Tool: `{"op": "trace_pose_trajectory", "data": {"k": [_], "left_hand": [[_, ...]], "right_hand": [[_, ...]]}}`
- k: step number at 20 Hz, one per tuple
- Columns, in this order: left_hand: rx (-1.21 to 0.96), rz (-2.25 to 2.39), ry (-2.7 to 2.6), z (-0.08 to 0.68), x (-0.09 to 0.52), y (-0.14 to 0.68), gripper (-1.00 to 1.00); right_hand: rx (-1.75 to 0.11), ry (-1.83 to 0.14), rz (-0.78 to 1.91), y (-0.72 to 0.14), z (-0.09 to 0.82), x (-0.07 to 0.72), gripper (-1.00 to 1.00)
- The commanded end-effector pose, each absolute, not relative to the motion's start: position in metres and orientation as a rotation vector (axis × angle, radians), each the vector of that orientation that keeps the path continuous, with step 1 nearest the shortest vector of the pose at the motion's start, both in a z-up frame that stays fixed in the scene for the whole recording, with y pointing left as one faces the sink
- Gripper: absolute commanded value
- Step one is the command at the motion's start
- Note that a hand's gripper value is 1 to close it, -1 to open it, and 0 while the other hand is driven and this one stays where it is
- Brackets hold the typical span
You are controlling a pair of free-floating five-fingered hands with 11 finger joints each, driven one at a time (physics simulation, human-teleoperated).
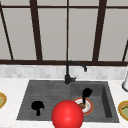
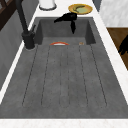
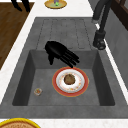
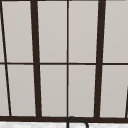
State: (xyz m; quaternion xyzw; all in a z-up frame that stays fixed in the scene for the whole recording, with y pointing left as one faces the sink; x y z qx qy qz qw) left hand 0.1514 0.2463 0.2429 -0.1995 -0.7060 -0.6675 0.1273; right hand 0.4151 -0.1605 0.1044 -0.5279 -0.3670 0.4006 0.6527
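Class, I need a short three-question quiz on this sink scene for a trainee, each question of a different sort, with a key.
1. True or false: the right robot hand grips the plate in the basin.
2. What lies on the middle of that plate? A) a brown lump of food B) a fork C) a sponge
3. Fill in: the left robot hand hangs off the counter's front edge, not over the ridged ______ side of the sink.

Key
1. False: it hovers above the plate with its fingers straight.
2. A: the brown lump.
3. Draining, left of the faucet.
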Motion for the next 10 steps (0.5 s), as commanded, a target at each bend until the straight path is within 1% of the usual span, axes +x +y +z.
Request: {"op": "trace_pose_trajectory", "data": {"k": [1, 10], "left_hand": [[-0.580, -1.942, -2.054, 0.243, 0.151, 0.246, 0.00], [-0.580, -1.942, -2.054, 0.243, 0.151, 0.246, 0.00]], "right_hand": [[-1.129, -0.854, 0.938, -0.170, 0.104, 0.394, -1.00], [-1.107, -0.905, 0.991, -0.192, 0.114, 0.344, -1.00]]}}
